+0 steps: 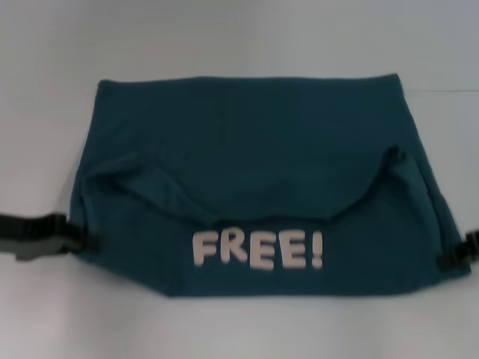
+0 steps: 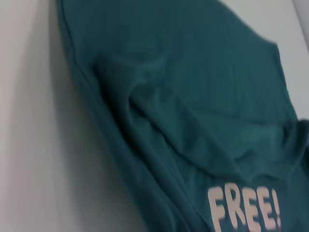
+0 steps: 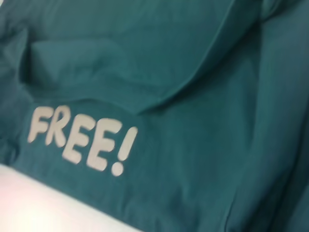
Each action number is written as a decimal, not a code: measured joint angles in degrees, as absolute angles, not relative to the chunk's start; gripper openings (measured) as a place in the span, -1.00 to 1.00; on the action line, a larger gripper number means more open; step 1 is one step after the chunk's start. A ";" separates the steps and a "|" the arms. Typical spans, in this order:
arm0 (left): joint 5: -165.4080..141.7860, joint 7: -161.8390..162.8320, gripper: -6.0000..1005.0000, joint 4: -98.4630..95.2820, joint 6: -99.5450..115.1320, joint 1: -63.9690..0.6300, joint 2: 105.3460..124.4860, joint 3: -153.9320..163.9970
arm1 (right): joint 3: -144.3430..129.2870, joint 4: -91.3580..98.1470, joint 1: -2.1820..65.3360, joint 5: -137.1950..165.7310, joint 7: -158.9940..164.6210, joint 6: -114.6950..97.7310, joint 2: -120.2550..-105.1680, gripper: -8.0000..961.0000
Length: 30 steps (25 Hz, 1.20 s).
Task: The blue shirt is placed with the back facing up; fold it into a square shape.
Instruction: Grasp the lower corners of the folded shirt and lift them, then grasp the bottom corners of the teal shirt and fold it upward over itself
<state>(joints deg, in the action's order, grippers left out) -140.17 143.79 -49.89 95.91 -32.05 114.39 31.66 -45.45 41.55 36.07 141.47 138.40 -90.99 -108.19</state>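
Observation:
The blue shirt (image 1: 254,142) lies on the white table, partly folded, with its upper layer draped down in a curved edge over the lower part. White lettering "FREE!" (image 1: 257,250) shows near its front edge. My left gripper (image 1: 84,241) is low at the shirt's left edge, near the front corner. My right gripper (image 1: 451,258) is low at the shirt's right edge, near the front corner. The left wrist view shows the shirt (image 2: 193,96) with creased folds and the lettering (image 2: 244,208). The right wrist view shows the shirt (image 3: 203,145) and the lettering (image 3: 79,140).
The white table (image 1: 224,37) surrounds the shirt on all sides. Nothing else lies on it in view.

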 joint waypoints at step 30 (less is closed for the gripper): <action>-151.02 145.41 -0.78 -47.45 93.46 -42.58 111.04 21.94 | -29.16 41.03 39.51 138.13 138.77 -82.86 -107.57 -0.90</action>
